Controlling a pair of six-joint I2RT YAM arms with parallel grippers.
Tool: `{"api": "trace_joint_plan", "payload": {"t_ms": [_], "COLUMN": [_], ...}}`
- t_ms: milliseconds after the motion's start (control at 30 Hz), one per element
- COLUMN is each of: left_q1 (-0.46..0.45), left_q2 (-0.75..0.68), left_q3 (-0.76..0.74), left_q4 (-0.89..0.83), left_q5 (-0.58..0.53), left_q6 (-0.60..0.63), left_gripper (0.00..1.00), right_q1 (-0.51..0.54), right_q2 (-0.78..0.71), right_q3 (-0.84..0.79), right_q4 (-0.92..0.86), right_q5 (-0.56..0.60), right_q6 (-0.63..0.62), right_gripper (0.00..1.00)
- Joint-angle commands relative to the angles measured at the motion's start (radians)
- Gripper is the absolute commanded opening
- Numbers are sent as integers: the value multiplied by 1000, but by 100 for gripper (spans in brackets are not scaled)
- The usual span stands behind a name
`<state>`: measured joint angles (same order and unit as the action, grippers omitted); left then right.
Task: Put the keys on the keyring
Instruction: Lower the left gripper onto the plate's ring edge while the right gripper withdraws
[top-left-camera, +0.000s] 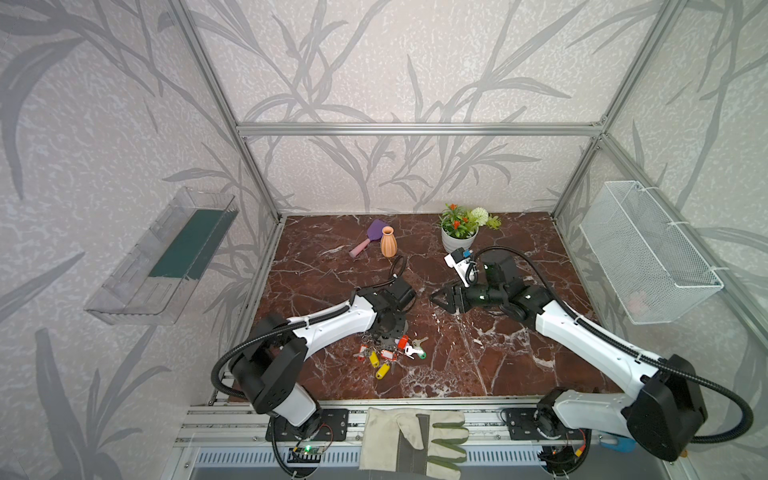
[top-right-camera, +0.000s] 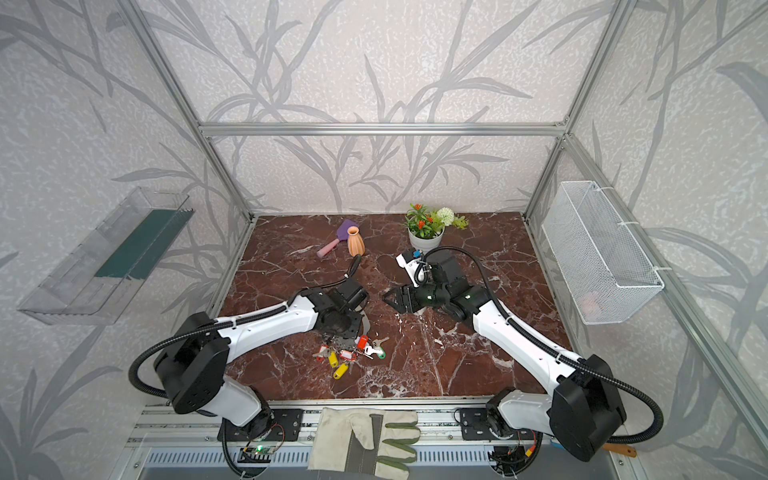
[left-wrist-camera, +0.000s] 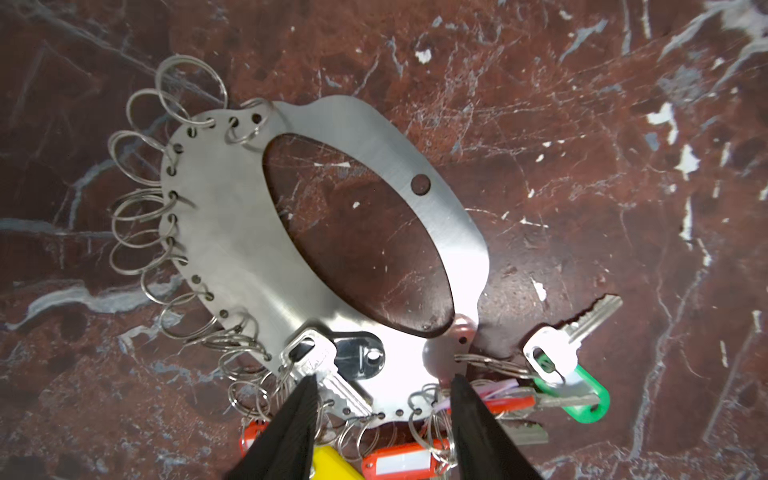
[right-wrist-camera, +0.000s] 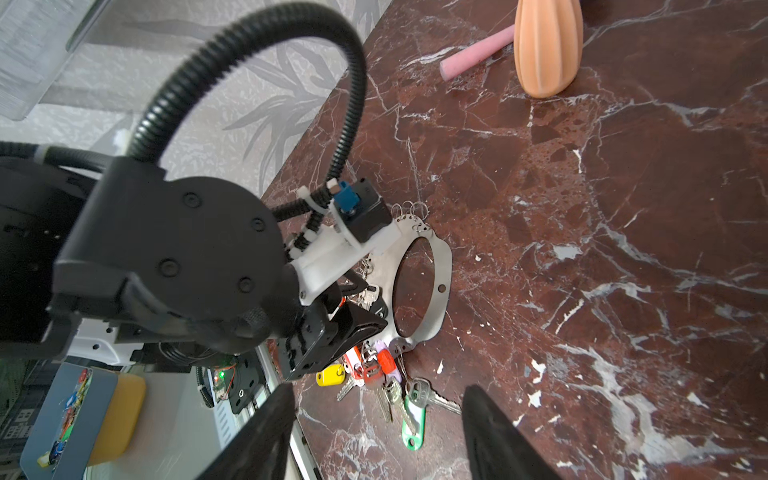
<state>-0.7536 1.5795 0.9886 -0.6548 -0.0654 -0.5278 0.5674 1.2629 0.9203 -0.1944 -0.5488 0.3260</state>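
**Fig. Both tools over the work.** The left tool (left-wrist-camera: 383, 377) is pointing down at the table (left-wrist-camera: 582, 124), its two black fingers (left-wrist-camera: 291, 428) standing spread and pinching nothing. Directly beneath and ahead of it the keyring (left-wrist-camera: 232, 232) is lying flat. One fingertip is hovering over a silver key (left-wrist-camera: 320, 361) resting on the plate's near edge; contact cannot be told. The keys (left-wrist-camera: 559, 347), carrying red, yellow and green tags, are clustering around that near edge and just beside the left tool. Which of them are already threaded cannot be told. The right tool (right-wrist-camera: 378, 390) is hanging in the air well apart from the keyring, likewise spread and empty, with the cluster lying ahead of it.

Handling, as judged: the plate is looking thin, stiff and slick, likelier to slide on the polished table than to lift, so the band between rim and oval hole is offering the best hold. The keys are looking light and loose. A broad head or tag is suiting a pinch, while the springy split rings (left-wrist-camera: 237, 343) are likely resisting.
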Motion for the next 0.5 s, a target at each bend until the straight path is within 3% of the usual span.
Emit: {"api": "trace_joint_plan", "payload": {"t_ms": [0, 167, 467], "left_q1": [-7, -6, -39], "left_q2": [45, 88, 55], "left_q3": [36, 39, 18], "left_q4": [-83, -103, -57], "left_q5": [-101, -133, -82], "left_q6": [16, -21, -96], "left_gripper": [56, 59, 48], "right_q1": [-8, -9, -10], "right_q2": [-50, -50, -37], "right_q3": [-21, -37, -52], "right_q4": [-19, -16, 25], "right_q5": [11, 9, -22], "right_q6": [-15, -10, 15], "right_gripper": [67, 67, 65]}}
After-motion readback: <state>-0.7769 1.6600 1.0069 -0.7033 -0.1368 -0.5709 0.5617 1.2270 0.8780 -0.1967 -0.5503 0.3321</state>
